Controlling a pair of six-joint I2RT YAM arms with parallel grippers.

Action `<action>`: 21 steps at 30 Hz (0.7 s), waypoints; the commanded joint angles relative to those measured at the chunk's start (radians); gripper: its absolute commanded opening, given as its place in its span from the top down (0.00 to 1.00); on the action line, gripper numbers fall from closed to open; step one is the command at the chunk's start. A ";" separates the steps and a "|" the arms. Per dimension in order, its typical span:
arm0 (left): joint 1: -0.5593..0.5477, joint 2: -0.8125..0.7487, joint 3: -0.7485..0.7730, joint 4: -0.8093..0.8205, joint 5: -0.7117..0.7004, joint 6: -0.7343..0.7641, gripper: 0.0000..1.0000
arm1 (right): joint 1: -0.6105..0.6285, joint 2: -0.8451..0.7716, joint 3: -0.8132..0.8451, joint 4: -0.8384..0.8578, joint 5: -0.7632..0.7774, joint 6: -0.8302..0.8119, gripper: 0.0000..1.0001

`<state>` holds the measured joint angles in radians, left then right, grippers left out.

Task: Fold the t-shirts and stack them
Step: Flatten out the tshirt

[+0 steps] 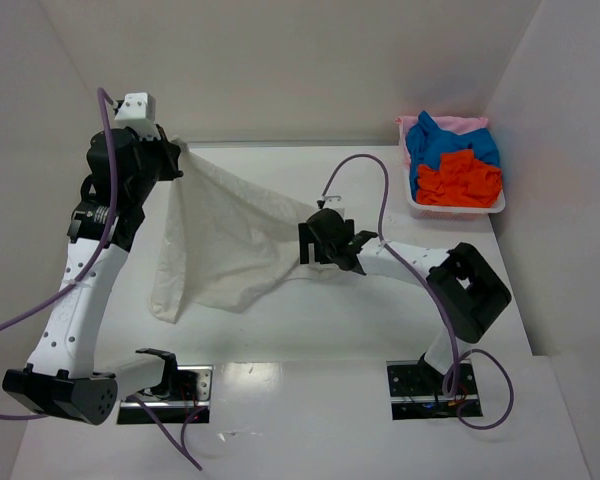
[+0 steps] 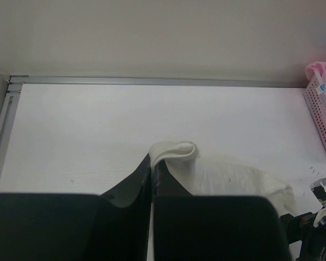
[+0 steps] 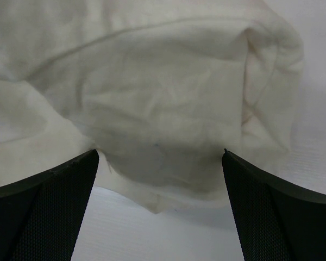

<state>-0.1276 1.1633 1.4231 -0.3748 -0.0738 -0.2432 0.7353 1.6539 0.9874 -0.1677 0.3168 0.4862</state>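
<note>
Bare desk (image 1: 310, 330) lies open between the arm bases and the drooping lower corner of the off-white t-shirt (image 1: 225, 235). Mid-desk, the right claw (image 1: 318, 243) is released, jaws wide, with the shirt's right edge bunched just ahead of it. Farther back on the left, the left claw (image 1: 178, 160) is clenched on the shirt's upper edge, holding it raised. In the far right corner, well apart, a white tray (image 1: 455, 209) holds a blue t-shirt (image 1: 442, 142), an orange-red t-shirt (image 1: 465, 180) and a pink t-shirt (image 1: 462, 124).
</note>
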 commanded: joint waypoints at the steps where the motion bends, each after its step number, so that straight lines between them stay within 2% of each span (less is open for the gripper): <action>1: 0.005 -0.020 0.027 0.063 -0.017 -0.001 1.00 | 0.009 0.014 -0.035 0.010 0.060 0.035 0.00; 8: 0.005 -0.020 0.027 0.063 -0.006 -0.001 1.00 | 0.009 0.015 -0.067 0.010 0.084 0.045 0.09; 10: 0.005 -0.020 0.027 0.063 -0.006 -0.001 1.00 | 0.009 0.026 -0.058 0.010 0.094 0.045 0.09; 14: 0.005 -0.020 0.036 0.063 -0.006 -0.001 1.00 | 0.009 0.026 -0.058 0.010 0.094 0.045 0.17; 17: 0.005 -0.030 0.036 0.063 -0.006 0.008 1.00 | 0.000 0.035 -0.078 0.031 0.094 0.054 0.31; 18: 0.005 -0.030 0.036 0.063 -0.006 0.008 1.00 | -0.001 0.035 -0.078 0.031 0.094 0.054 0.42; 21: 0.005 -0.030 0.036 0.063 -0.006 0.008 1.00 | -0.001 0.044 -0.078 0.031 0.094 0.054 0.57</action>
<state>-0.1276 1.1614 1.4231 -0.3748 -0.0734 -0.2401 0.7349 1.6844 0.9230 -0.1749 0.3714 0.5251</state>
